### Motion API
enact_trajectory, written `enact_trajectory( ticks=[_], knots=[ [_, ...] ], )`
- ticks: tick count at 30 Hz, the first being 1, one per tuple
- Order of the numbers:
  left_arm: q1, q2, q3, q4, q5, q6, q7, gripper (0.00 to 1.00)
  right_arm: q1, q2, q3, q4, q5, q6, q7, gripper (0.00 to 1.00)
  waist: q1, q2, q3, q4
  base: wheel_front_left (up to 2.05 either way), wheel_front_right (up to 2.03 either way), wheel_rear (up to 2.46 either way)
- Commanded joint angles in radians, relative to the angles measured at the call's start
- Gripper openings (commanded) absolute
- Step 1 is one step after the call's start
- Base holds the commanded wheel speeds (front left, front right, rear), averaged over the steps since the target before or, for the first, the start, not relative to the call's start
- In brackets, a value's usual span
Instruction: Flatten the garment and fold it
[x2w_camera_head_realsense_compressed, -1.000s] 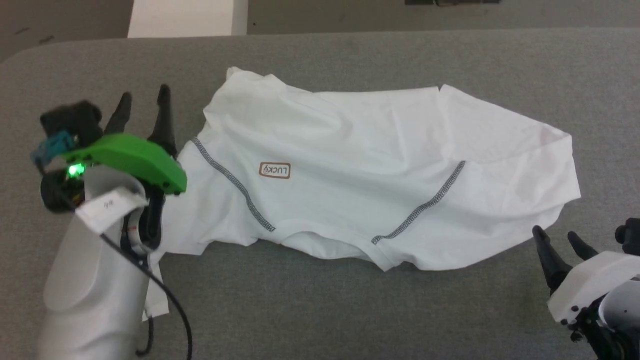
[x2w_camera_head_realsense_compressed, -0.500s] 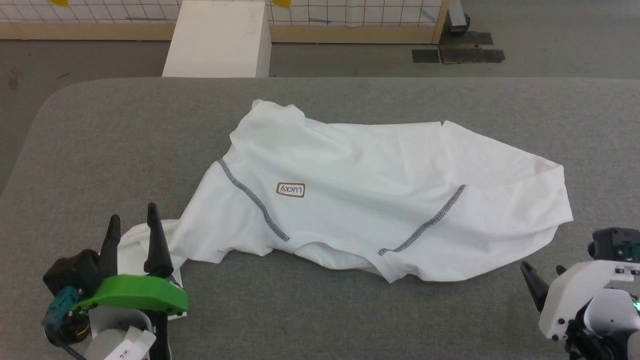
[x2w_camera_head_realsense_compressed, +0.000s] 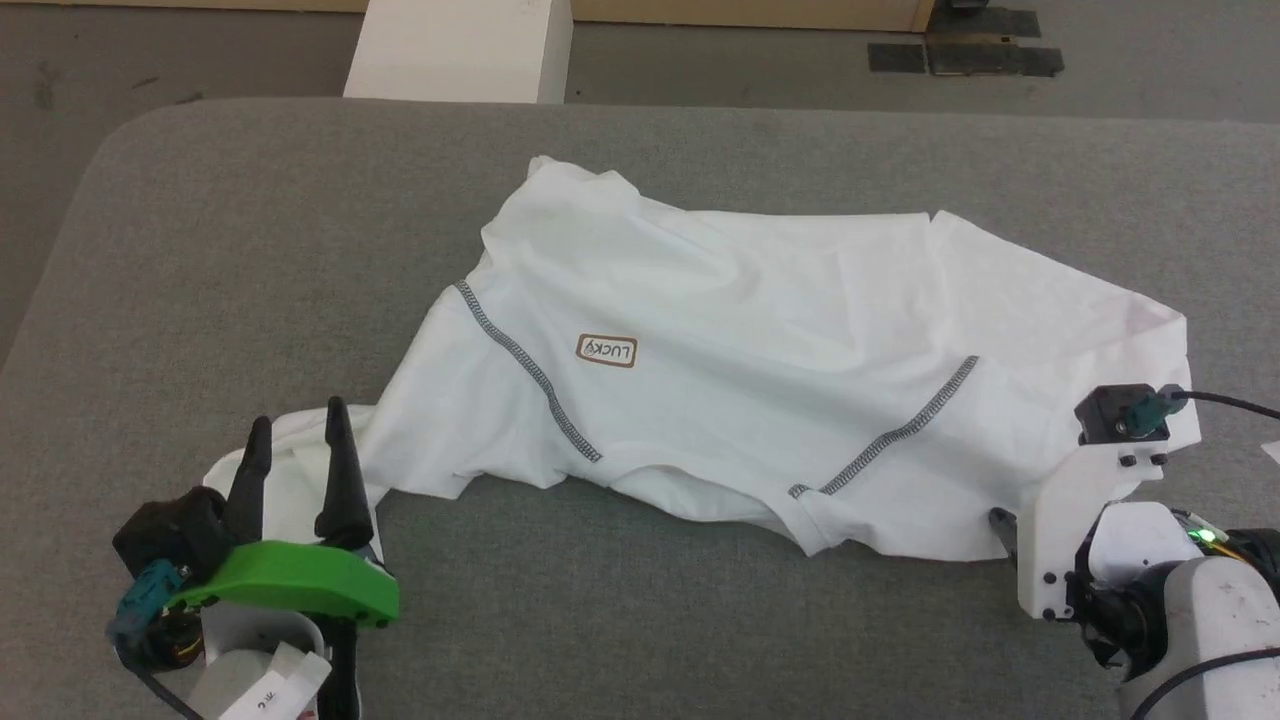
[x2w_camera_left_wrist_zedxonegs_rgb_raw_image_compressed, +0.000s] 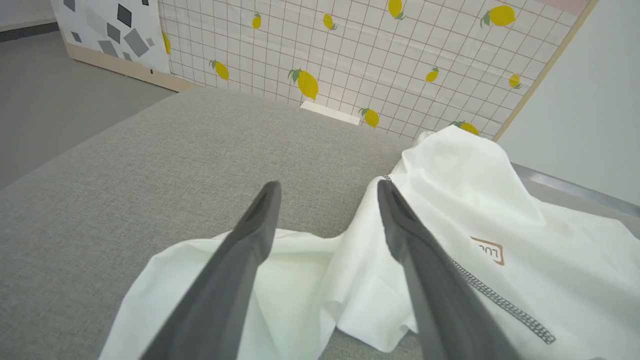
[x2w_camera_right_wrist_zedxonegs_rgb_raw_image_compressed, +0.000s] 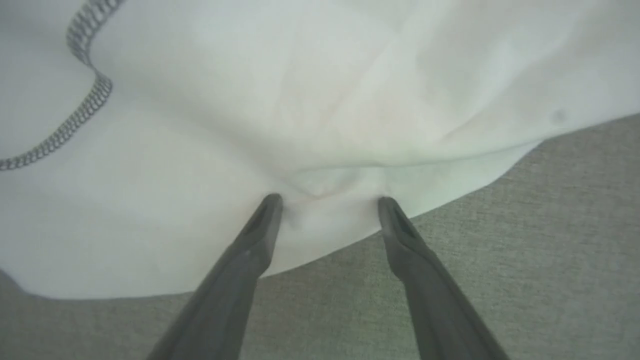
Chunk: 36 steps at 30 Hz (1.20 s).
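Observation:
The garment (x2w_camera_head_realsense_compressed: 760, 350), a white T-shirt with dark zigzag seams and a brown-bordered LUCKY patch (x2w_camera_head_realsense_compressed: 607, 351), lies rumpled across the grey table (x2w_camera_head_realsense_compressed: 250, 250). Its left sleeve (x2w_camera_head_realsense_compressed: 290, 470) trails toward the near left. My left gripper (x2w_camera_head_realsense_compressed: 297, 432) stands open there, just above that sleeve, with nothing between its fingers; in the left wrist view the left gripper (x2w_camera_left_wrist_zedxonegs_rgb_raw_image_compressed: 328, 186) straddles the sleeve cloth (x2w_camera_left_wrist_zedxonegs_rgb_raw_image_compressed: 300, 280). My right gripper (x2w_camera_right_wrist_zedxonegs_rgb_raw_image_compressed: 328, 200) is open, both tips pressed onto the garment's near right hem (x2w_camera_right_wrist_zedxonegs_rgb_raw_image_compressed: 330, 220), where the cloth puckers a little between them. Its white wrist mount (x2w_camera_head_realsense_compressed: 1060, 520) hides most of the fingers in the head view.
A rigid white box (x2w_camera_head_realsense_compressed: 460, 50) stands on the floor beyond the table's far edge. Dark patches (x2w_camera_head_realsense_compressed: 960, 55) mark the floor at the far right. A lemon-patterned grid wall (x2w_camera_left_wrist_zedxonegs_rgb_raw_image_compressed: 350, 50) rises behind the table. Bare grey table surface runs along the left and the near edge.
The head camera shifted. My left arm drew back from the shoulder to the near left, where the sleeve lies spread. My right gripper advanced onto the near right hem.

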Motion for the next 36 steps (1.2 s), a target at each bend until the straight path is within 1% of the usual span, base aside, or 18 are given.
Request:
enact_trajectory(
  ticks=[1, 5, 9, 10, 11, 12, 17, 21, 23, 25, 26, 31, 33, 36],
  knots=[
    [-0.018, -0.003, -0.003, -0.001, 0.0, -0.006, 0.003, 1.0, -0.003, -0.001, 0.004, 0.023, -0.01, -0.002, 0.01, 1.0, 0.0, 0.0086, 0.015, 0.014, 0.0, 0.0, 0.0],
    [-0.025, -0.008, -0.012, 0.003, -0.003, -0.01, 0.004, 1.0, 0.023, -0.007, 0.022, 0.067, -0.011, -0.002, 0.057, 1.0, 0.0, 0.0086, 0.023, 0.024, 0.0, 0.0, 0.0],
    [-0.023, -0.014, -0.02, 0.011, -0.009, -0.013, 0.007, 1.0, 0.052, -0.032, 0.071, 0.088, 0.009, -0.002, 0.1, 1.0, 0.0, 0.0086, 0.026, 0.024, 0.0, 0.0, 0.0],
    [-0.022, -0.014, -0.021, 0.013, -0.01, -0.013, 0.007, 1.0, 0.058, -0.037, 0.083, 0.093, 0.018, -0.002, 0.114, 0.8, 0.0, 0.0086, 0.025, 0.023, 0.0, 0.0, 0.0],
    [-0.021, -0.015, -0.022, 0.014, -0.011, -0.013, 0.007, 1.0, 0.06, -0.043, 0.094, 0.093, 0.025, -0.002, 0.12, 0.28, 0.0, 0.0086, 0.024, 0.022, 0.0, 0.0, 0.0],
    [-0.02, -0.016, -0.023, 0.015, -0.012, -0.013, 0.006, 1.0, 0.061, -0.051, 0.107, 0.087, 0.033, -0.002, 0.117, 0.0, 0.0, 0.0086, 0.023, 0.021, 0.0, 0.0, 0.0],
    [-0.021, -0.018, -0.03, 0.018, -0.017, -0.014, 0.012, 1.0, 0.053, -0.081, 0.13, 0.061, 0.086, -0.002, 0.087, 0.0, 0.0, 0.0086, 0.024, 0.017, 0.0, 0.0, 0.0],
    [-0.024, -0.018, -0.035, 0.019, -0.023, -0.013, 0.027, 1.0, 0.047, -0.089, 0.103, 0.03, 0.114, -0.002, 0.043, 0.0, 0.0, 0.0086, 0.019, 0.016, 0.0, 0.0, 0.0],
    [-0.025, -0.014, -0.041, 0.015, -0.031, -0.011, 0.057, 1.0, 0.048, -0.092, 0.088, 0.013, 0.122, -0.002, 0.026, 0.0, 0.0, 0.0086, 0.013, 0.016, 0.0, 0.0, 0.0],
    [-0.03, -0.009, -0.056, 0.006, -0.046, -0.007, 0.129, 1.0, 0.052, -0.096, 0.074, -0.004, 0.129, -0.002, 0.013, 0.0, 0.0, 0.0086, 0.005, 0.017, 0.0, 0.0, 0.0],
    [-0.035, -0.005, -0.067, -0.002, -0.057, -0.003, 0.183, 1.0, 0.055, -0.098, 0.067, -0.013, 0.132, -0.002, 0.009, 0.0, 0.0, 0.0086, 0.001, 0.019, 0.0, 0.0, 0.0],
    [-0.098, 0.042, -0.153, -0.051, -0.074, 0.028, 0.499, 1.0, 0.057, -0.112, 0.027, -0.055, 0.136, -0.002, -0.003, 0.0, 0.0, 0.0086, -0.004, 0.025, 0.0, 0.0, 0.0],
    [-0.133, 0.063, -0.184, -0.056, -0.068, 0.037, 0.601, 1.0, 0.054, -0.12, 0.015, -0.068, 0.134, -0.002, 0.004, 0.0, 0.0, 0.0086, 0.0, 0.025, 0.0, 0.0, 0.0],
    [-0.176, 0.087, -0.221, -0.036, -0.061, 0.044, 0.721, 1.0, 0.05, -0.13, 0.003, -0.088, 0.132, -0.002, 0.013, 0.0, 0.0, 0.0086, 0.006, 0.019, 0.0, 0.0, 0.0]
  ],
)
